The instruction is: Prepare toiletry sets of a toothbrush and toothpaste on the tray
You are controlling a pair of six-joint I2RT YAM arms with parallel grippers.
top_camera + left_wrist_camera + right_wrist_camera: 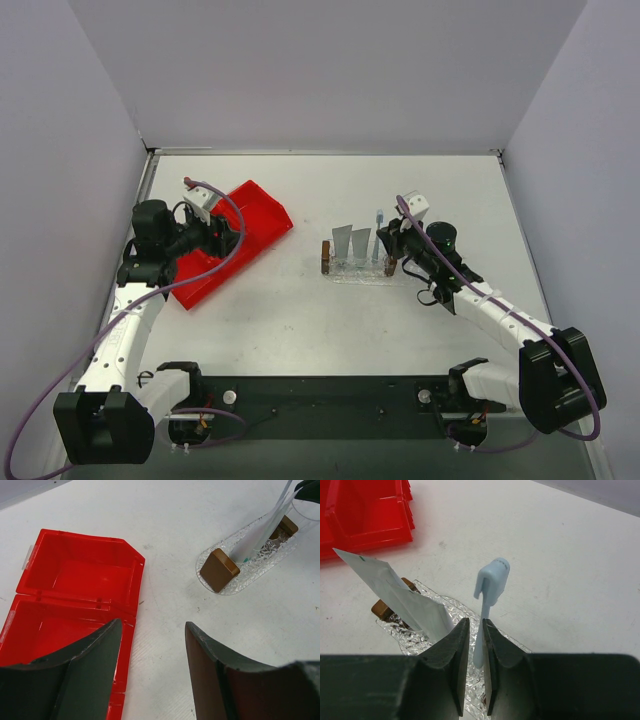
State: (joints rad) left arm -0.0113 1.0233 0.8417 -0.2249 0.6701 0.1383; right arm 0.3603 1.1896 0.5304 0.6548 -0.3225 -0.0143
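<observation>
A pale blue toothbrush (492,580) stands upright, head up, between the jaws of my right gripper (475,622), which is shut on its handle above the right end of the clear textured tray (432,594). In the top view the toothbrush (379,225) and right gripper (388,242) are at the tray's (355,273) right end. Two silvery toothpaste tubes (342,240) (361,242) stand upright on the tray, in a rack with brown ends (219,570). My left gripper (153,625) is open and empty, high over the red bin (80,575).
The red compartmented bin (255,210) lies at the left of the table, under my left arm; its compartments in view hold nothing. Grey walls close the table at the back and sides. The arm bases stand on a dark rail along the near edge.
</observation>
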